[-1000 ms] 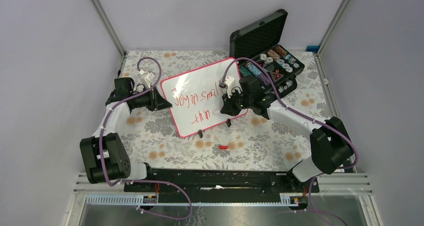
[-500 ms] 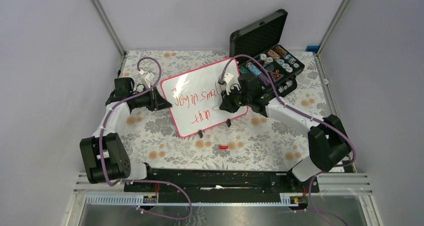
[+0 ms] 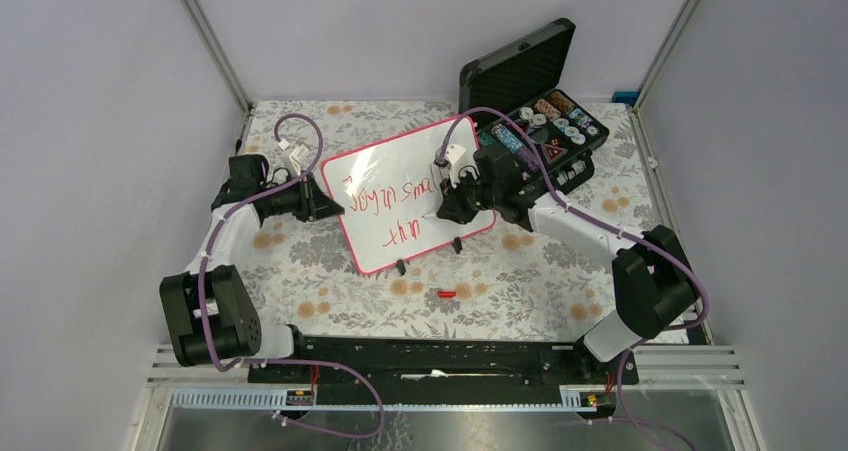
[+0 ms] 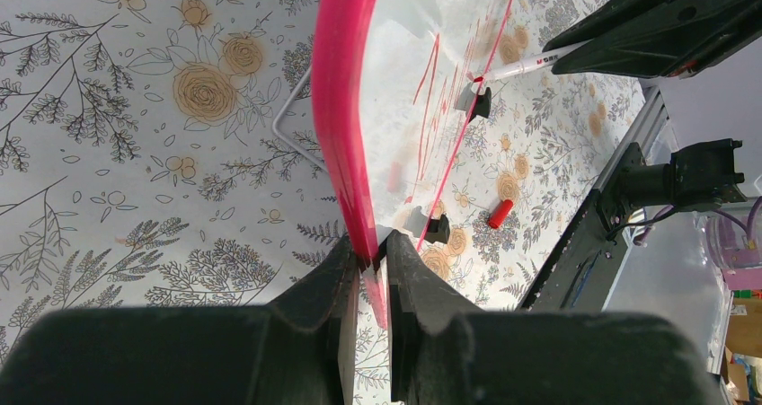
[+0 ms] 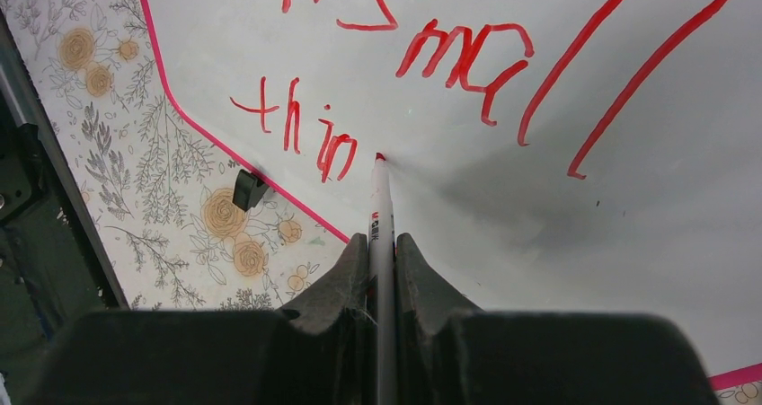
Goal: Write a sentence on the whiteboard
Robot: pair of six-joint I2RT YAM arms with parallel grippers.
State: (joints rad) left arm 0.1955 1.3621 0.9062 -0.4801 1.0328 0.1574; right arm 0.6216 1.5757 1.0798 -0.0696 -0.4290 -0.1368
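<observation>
The whiteboard (image 3: pixel 380 166) is a glossy white rectangle with a thin pink-red rim and rounded corners. It is propped at a tilt on two small black clip feet (image 5: pixel 247 189) in the middle of the counter (image 3: pixel 520 281), its far right corner just beside an open black case (image 3: pixel 535 111). The sentence (image 5: pixel 449 55) runs in thin red strokes over two lines, "Joy in small" above "thin". The left hand (image 4: pixel 368 261) is pinched narrow on the board's left rim. The right hand (image 5: pixel 382 243) is clamped on a slim white marker (image 5: pixel 381 198), whose red tip touches the slick surface just right of "thin". A matte floral-print cloth covers the counter, and a small red cap (image 3: pixel 446 294) lies on it near the board's lower edge
</observation>
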